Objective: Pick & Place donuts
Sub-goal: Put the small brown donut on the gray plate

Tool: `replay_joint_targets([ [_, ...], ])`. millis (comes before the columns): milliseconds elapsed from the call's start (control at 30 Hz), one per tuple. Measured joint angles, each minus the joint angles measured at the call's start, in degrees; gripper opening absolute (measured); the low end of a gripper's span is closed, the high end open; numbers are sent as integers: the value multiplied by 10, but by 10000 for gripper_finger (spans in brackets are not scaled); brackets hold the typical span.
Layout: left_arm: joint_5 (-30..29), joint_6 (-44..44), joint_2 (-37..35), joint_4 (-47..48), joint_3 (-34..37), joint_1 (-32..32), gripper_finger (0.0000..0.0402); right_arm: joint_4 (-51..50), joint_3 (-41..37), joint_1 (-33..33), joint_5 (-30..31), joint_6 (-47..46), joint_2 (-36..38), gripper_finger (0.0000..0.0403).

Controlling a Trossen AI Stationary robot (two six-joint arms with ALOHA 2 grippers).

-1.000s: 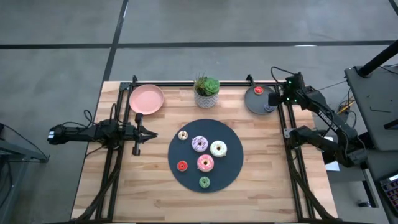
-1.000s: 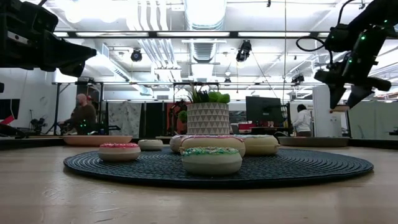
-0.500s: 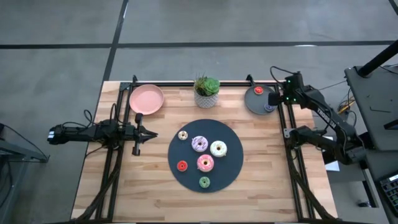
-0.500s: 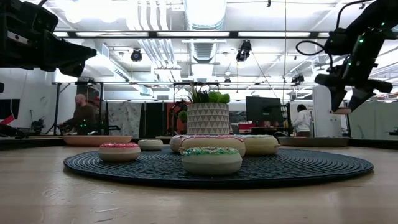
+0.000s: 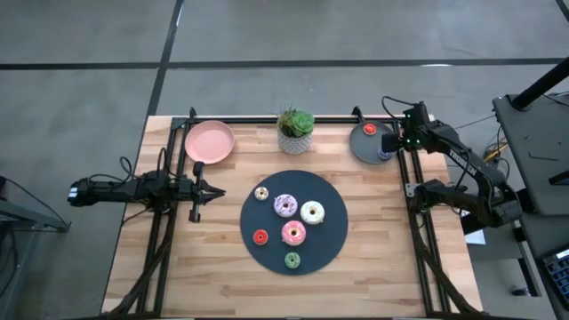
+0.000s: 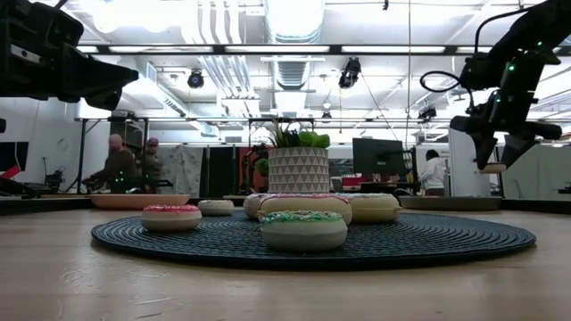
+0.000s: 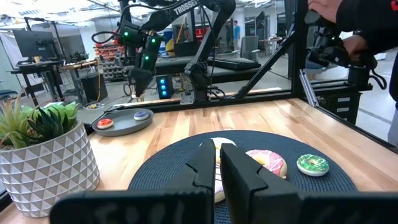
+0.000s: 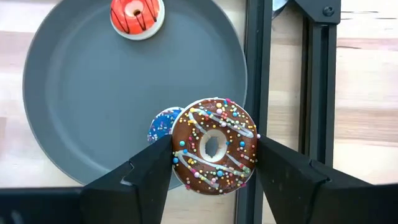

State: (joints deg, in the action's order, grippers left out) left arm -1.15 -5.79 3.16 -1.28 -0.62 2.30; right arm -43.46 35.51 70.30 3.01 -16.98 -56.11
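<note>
Shifting slightly over the grey plate (image 5: pixel 369 142) since a sec ago, right gripper (image 5: pixel 388 142) hangs above its rim in high view. Right wrist view: fingers (image 8: pixel 140 171) clamped on brown donut (image 8: pixel 214 145), above blue donut (image 8: pixel 163 126), so drop looks imminent. Left gripper (image 5: pixel 206 191), fingers together, waits well off the plate.

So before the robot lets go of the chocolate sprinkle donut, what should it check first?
1. Donut gripped: ok. The right gripper holds the brown donut between its fingers.
2. Gripper above the grey plate: not ok. The donut hangs at the plate's rim, partly over the black frame rail.
3. Free spot on the plate: ok. Only the red donut and the blue donut lie there.
4. Blue donut out of the way: cannot tell; it sits partly under the brown one.
5. Left gripper clear: ok, shut, waiting by the dark mat.
</note>
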Motion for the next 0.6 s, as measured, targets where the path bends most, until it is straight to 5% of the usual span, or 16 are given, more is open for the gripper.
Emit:
replay_joint_targets([
  [600,0,0,0,0,0,0,0,-86,26,0,-1,4,20,210],
])
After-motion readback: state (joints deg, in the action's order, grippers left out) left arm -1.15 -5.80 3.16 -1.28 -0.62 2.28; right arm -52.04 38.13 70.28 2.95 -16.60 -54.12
